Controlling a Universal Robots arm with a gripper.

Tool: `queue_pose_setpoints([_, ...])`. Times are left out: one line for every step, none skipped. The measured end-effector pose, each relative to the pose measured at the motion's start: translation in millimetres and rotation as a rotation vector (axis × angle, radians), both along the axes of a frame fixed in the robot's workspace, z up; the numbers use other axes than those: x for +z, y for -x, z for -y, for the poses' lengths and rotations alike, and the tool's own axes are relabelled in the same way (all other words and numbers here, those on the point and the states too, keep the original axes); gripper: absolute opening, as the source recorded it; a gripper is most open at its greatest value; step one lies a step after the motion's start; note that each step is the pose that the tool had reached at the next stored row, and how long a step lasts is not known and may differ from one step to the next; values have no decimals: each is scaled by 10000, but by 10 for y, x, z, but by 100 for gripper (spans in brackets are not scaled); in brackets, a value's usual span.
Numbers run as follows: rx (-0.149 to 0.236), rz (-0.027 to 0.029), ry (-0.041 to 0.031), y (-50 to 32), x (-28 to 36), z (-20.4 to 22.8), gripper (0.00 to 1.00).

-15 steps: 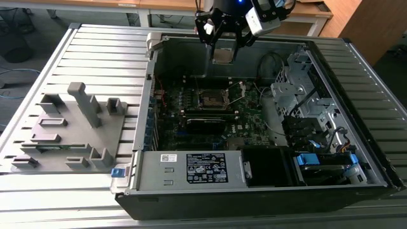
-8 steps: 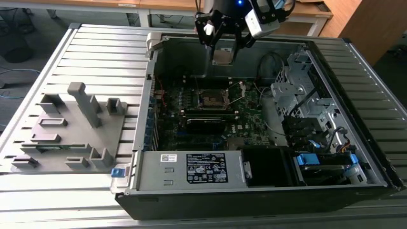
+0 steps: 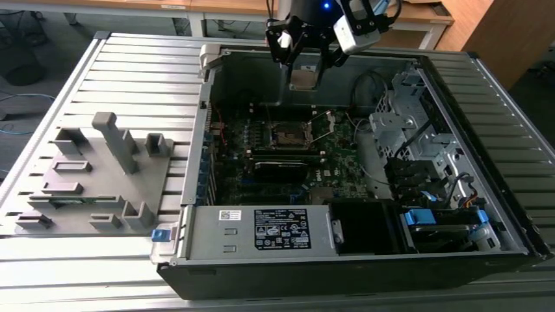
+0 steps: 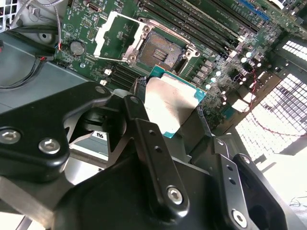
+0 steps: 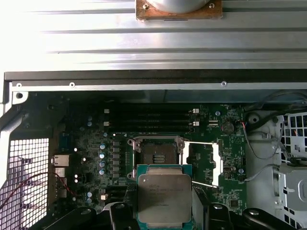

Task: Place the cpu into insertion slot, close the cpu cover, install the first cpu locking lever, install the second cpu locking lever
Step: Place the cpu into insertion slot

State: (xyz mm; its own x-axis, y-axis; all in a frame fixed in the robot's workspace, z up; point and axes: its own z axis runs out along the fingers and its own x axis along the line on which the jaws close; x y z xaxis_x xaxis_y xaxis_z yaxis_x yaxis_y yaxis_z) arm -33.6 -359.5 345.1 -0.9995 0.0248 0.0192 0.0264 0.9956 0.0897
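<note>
One cpu (image 5: 164, 196) is pinched by its opposite edges between the two fingers (image 4: 144, 139) of the one gripper (image 3: 305, 73) and is held in the air over the open computer case (image 3: 347, 276). In the exterior view it is seen at 12 o'clock of the one insertion slot (image 3: 289, 133), apart from it. The slot is left uncovered, and the one cpu cover (image 3: 324, 125) is tipped up at its 3 o'clock side.
</note>
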Motion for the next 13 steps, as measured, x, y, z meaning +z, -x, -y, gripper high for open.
queue_pose_setpoints([0,0,0,0,0,0,54])
queue_pose_setpoints([0,0,-1,0,0,0,54])
queue_pose_setpoints([0,1,-1,0,-1,0,54])
queue_pose_setpoints([0,0,-1,0,-2,0,54])
queue_pose_setpoints([0,0,0,0,-5,0,54])
queue_pose_setpoints([0,0,0,0,-5,0,54])
queue_pose_setpoints([0,0,0,0,-5,0,54])
queue_pose_setpoints([0,0,0,0,-5,0,54])
queue_pose_setpoints([0,0,0,0,-6,0,54])
queue_pose_setpoints([0,1,-3,0,-9,0,54])
queue_pose_setpoints([0,1,-3,0,-12,0,54])
queue_pose_setpoints([0,1,-1,0,-14,0,54])
queue_pose_setpoints([0,1,-1,0,-18,0,54])
